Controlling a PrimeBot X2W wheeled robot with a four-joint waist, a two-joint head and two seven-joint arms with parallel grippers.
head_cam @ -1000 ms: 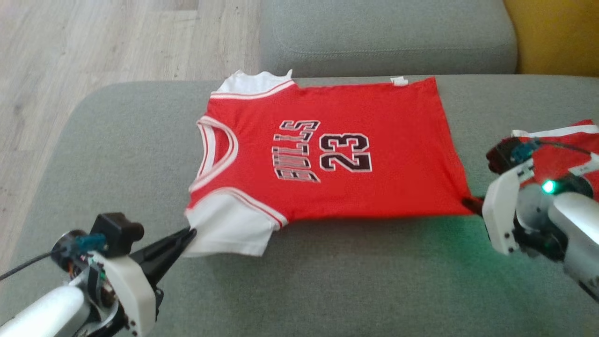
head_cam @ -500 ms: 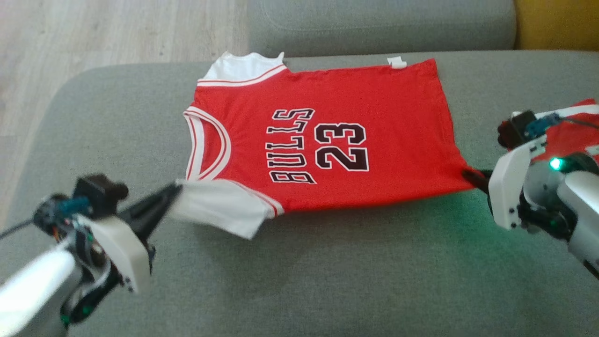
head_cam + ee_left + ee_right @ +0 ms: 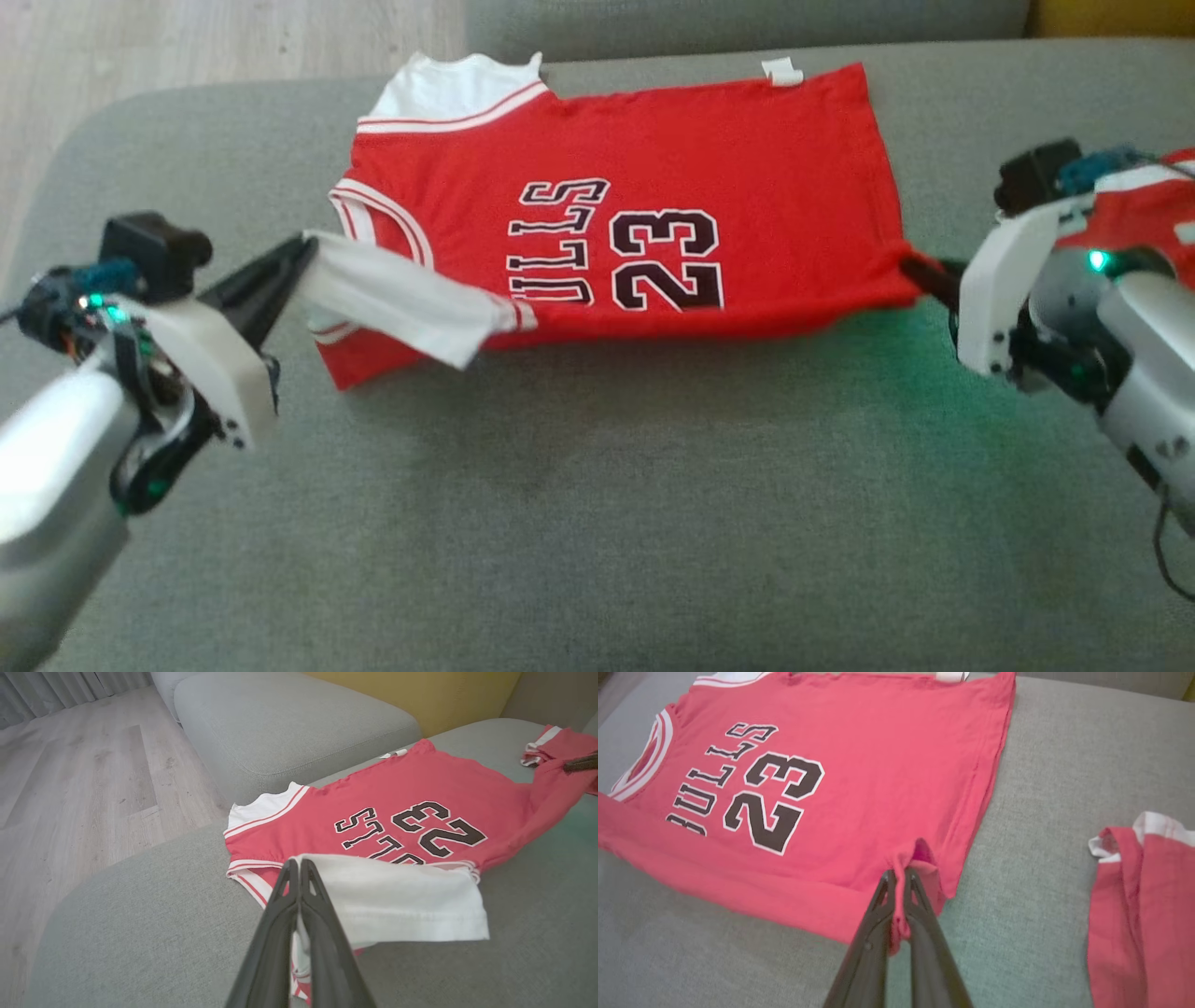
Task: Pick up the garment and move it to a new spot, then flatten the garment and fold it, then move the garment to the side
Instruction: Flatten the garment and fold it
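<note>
1. So the red Bulls 23 jersey [image 3: 747, 140] lies mostly flat on the grey sofa cushion [image 3: 597, 523], neck toward the robot's left
2. Left gripper [image 3: 303, 250] is clamped tight on the white sleeve [image 3: 392, 299], holding it up over the near edge of the shirt
3. Right gripper [image 3: 920, 273] is pinched shut on the near hem corner
4. Another red garment [image 3: 1143, 914] sits just beside, off to the right

left claw [image 3: 299, 862] | clamped on white sleeve [image 3: 402, 898] | red jersey [image 3: 420, 784] spread on grey sofa [image 3: 140, 919]
</note>
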